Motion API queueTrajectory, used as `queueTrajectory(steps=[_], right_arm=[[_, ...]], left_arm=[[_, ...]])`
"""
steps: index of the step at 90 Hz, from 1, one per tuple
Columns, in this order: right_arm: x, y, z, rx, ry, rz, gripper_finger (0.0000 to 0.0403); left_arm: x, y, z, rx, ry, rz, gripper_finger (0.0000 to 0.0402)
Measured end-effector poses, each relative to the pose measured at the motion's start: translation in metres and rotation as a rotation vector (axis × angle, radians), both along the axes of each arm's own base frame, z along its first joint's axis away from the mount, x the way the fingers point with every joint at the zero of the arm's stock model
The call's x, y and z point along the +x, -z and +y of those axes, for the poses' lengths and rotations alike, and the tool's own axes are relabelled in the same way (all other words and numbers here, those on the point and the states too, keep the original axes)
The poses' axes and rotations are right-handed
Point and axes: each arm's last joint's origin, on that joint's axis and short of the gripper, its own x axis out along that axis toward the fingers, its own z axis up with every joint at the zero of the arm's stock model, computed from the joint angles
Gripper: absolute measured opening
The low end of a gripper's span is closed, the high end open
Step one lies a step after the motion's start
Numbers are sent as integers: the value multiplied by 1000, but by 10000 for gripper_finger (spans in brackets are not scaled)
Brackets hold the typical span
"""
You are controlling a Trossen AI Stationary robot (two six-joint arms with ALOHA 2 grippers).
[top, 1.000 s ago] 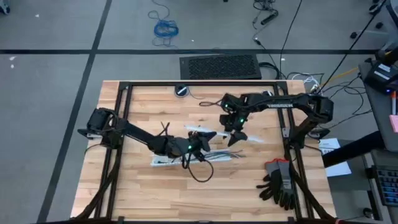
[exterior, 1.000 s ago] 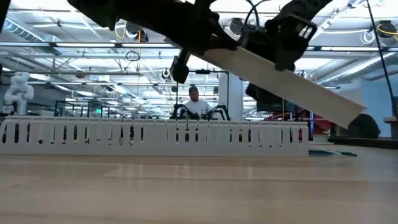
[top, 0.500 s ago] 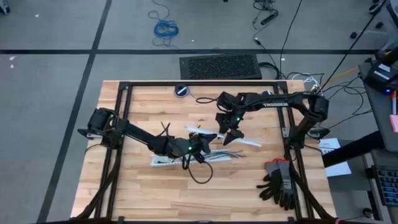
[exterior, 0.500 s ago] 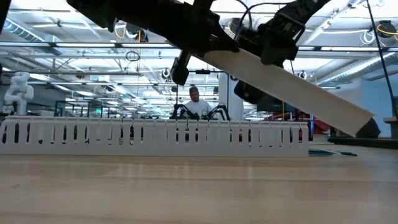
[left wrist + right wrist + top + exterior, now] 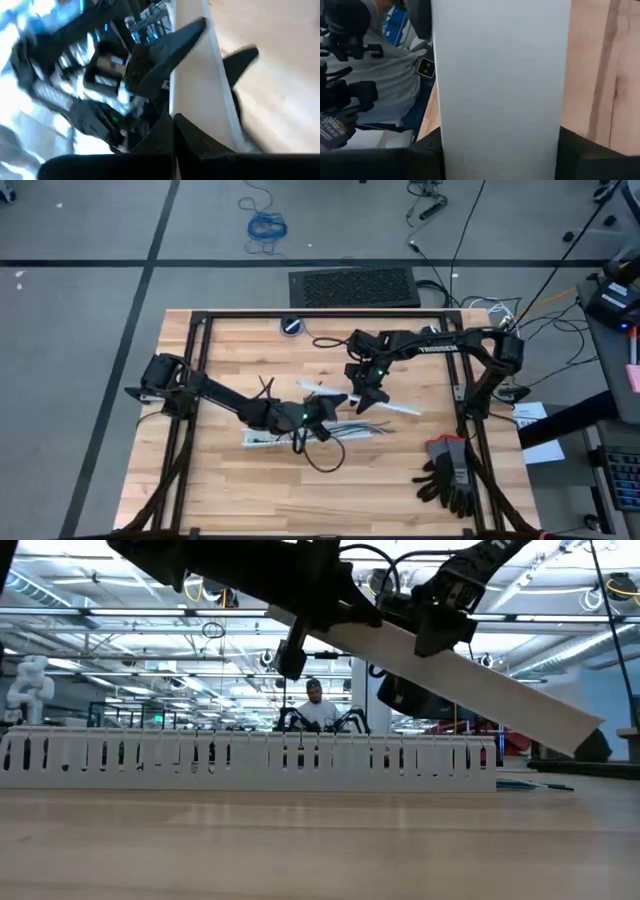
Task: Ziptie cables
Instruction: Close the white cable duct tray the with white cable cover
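Observation:
A long white flat strip [image 5: 362, 400] hangs slanted above the table's middle, with both grippers shut on it. My left gripper [image 5: 328, 406] has it left of its middle, and my right gripper [image 5: 372, 393] has it near the middle. Under it, the cables [image 5: 352, 428] lie as a slim bundle of thin wires on the wood. They run on from the white slotted duct [image 5: 250, 755]. Two thin dark strips [image 5: 265, 387], probably the zipties, cross beside my left forearm. My left gripper pinches the white strip well in from its higher, left end [image 5: 186, 111], coming level from the table's left. The strip is clear of the table. My right gripper has a finger on each long edge of the strip [image 5: 500, 125], lying across it from the far side. The strip slopes down beyond them toward the table's right [image 5: 560, 725].
A black glove [image 5: 452, 472] lies at the near right corner. A round dark puck [image 5: 291, 326] and a thin black lead sit at the far edge. A black lead loops [image 5: 322, 460] under my left gripper. A person sits beyond the table [image 5: 315, 710].
My right gripper has moved along the white strip toward the table's left, closer to my left gripper. The strip has stayed lifted and slanted, and its low right end has shifted slightly.

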Motion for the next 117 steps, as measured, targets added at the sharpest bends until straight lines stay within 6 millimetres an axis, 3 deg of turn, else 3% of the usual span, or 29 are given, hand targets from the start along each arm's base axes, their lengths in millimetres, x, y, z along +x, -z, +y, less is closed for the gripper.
queueTrajectory(steps=[19,33,45,57,66,75,84,107,117], right_arm=[[-4,-1,-11,-109,74,40,202],[-16,0,-18,-250,133,148,202],[-30,-4,-23,-434,161,265,202],[-39,-10,-23,-571,189,345,202],[-46,-14,-20,-659,192,415,202],[-53,-18,-17,-765,196,492,202],[-60,-14,-13,-811,196,523,202],[-87,5,0,-777,205,568,202],[-96,8,4,-767,243,567,202]], left_arm=[[-4,-1,0,-506,-249,-340,75],[-15,-4,-24,-584,-412,-510,106],[-34,-22,-45,-617,-542,-663,116],[-63,-44,-56,-964,-494,-908,118],[-80,-42,-52,-1406,-399,-793,118],[-90,-32,-31,-1775,-574,-564,118],[-92,-14,-24,-1803,-727,-468,118],[-64,-4,-28,-1918,-542,-141,118],[-50,-4,-22,-1932,-532,-109,119]])
